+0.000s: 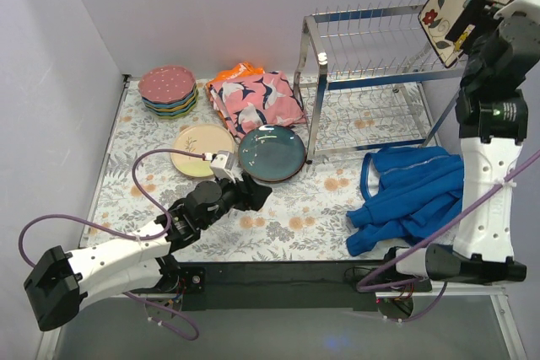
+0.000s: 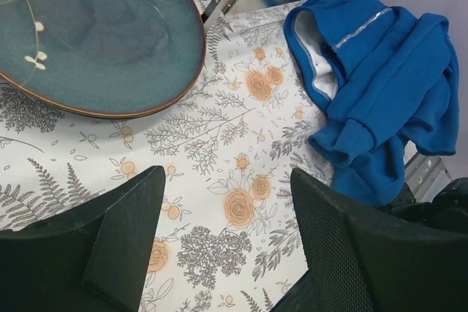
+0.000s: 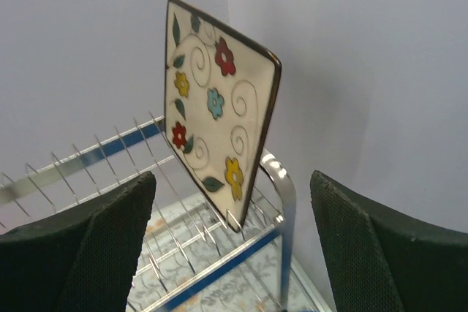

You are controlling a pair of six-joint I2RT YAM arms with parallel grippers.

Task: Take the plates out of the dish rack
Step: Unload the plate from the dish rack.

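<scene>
Top view first: the dish rack (image 1: 371, 82) is standing at the back right, and the only plate in it is the square floral plate (image 1: 462, 6), sitting tilted at the far right end of the upper tier. The right gripper (image 1: 477, 24) is hanging right up against it. The rest is lying on the table to the left: a teal plate (image 1: 272, 153), a cream plate (image 1: 201, 151) and a stack of dotted plates (image 1: 169, 90), with a pink bird cloth (image 1: 256, 100) in between. The left gripper (image 1: 253, 196) is sitting low, just beside the teal plate.

Left wrist: the left gripper (image 2: 227, 180) is hanging spread apart with nothing in it, over bare tablecloth. The teal plate (image 2: 95, 34) is lying flat ahead, and a blue garment (image 2: 380, 85) is bunched up to the right.

Right wrist: the right gripper (image 3: 230, 177) is gaping wide, not touching the plate. The square floral plate (image 3: 219, 107) is balancing on one corner among the prongs, leaning by the chrome end post.

My worry – that plate is looking wobbly. One finger nudging it before the other closes could be tipping it off the end of the rack, and pinching just the rim could be letting it swing and slip – also those thin prongs are looking easy to snag on the way in
</scene>
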